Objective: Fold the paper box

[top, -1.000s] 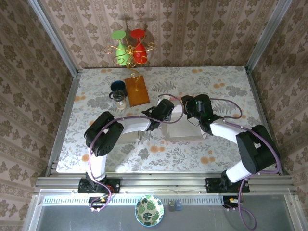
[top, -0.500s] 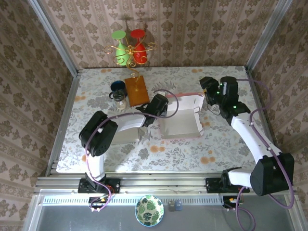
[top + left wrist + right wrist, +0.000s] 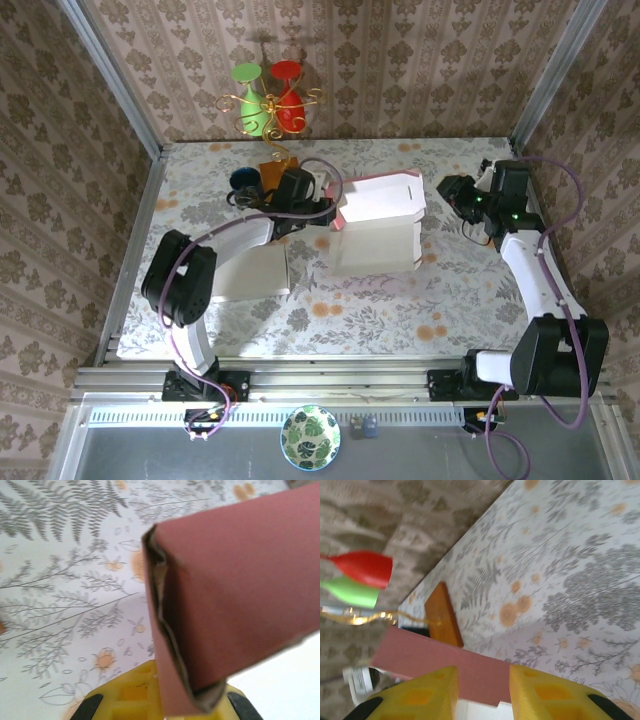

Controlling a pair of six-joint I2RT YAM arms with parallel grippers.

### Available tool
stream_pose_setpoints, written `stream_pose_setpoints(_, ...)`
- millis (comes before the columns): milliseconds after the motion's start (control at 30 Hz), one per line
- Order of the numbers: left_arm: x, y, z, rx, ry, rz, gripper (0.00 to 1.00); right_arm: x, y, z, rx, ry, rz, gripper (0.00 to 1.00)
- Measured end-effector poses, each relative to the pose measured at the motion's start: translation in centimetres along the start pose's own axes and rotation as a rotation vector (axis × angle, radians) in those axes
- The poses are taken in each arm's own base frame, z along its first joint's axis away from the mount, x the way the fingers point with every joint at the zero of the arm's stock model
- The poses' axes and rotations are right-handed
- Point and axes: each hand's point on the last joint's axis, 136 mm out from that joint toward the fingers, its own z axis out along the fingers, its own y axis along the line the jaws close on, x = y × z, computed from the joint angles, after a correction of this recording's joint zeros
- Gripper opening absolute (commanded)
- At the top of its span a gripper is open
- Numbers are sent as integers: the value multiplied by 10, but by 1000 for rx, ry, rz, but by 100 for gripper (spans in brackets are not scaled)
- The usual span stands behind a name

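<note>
Paper box point(image 3: 378, 245) sat mid-table point(image 3: 470, 290), white inside facing up, its pink lid flap raised along the far side. Left gripper point(image 3: 327, 208) was clamped tight on the flap's left edge. Right gripper point(image 3: 456, 192) hung near the flap's right end, not touching it, jaws part-way open and holding nothing. Open cloth ran from the box's right side to the table's side rail, and in a broad strip along the near edge. The left side was tighter. A white sheet point(image 3: 250, 275) lay flat just beside the box under the left arm. The far left corner was crowded by a wooden board point(image 3: 277, 168) and a dark cup point(image 3: 243, 180), with a red goblet point(image 3: 287, 75) and a green goblet point(image 3: 247, 75) against the wall. The left wrist view gave the grip close up: doubled pink card point(image 3: 240, 580) with a crumpled raw brown edge, running down between the yellow fingers point(image 3: 125, 702). The right wrist view looked through the gap in its own gripper point(image 3: 482, 680) at the flap's pink outer face point(image 3: 435, 655). The board point(image 3: 442, 612) lay just beyond the flap, and both goblets point(image 3: 362, 567) point(image 3: 350, 592) were blurred behind it.
</note>
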Motion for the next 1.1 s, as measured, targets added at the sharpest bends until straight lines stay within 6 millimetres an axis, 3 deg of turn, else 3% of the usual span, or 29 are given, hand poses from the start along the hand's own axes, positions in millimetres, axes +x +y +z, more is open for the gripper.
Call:
stream_pose_setpoints(200,-9,-12,-9,139,34,-34,0,17,8,11,-123,126,-103,35)
stream_pose_setpoints(367,-13,-17,-15,191,62,-51,0,17,28,6,-224,144,-172,38)
stream_pose_setpoints(567,-6,-20,-16,239,114,-74,0,19,38,1,-274,152,-231,38)
stream_pose_setpoints(867,-4,-27,-19,287,163,-63,0,-4,67,-16,-283,101,-388,43)
stream_pose_setpoints(1100,-7,-28,-22,314,167,-65,0,-6,70,-18,-272,101,-437,42)
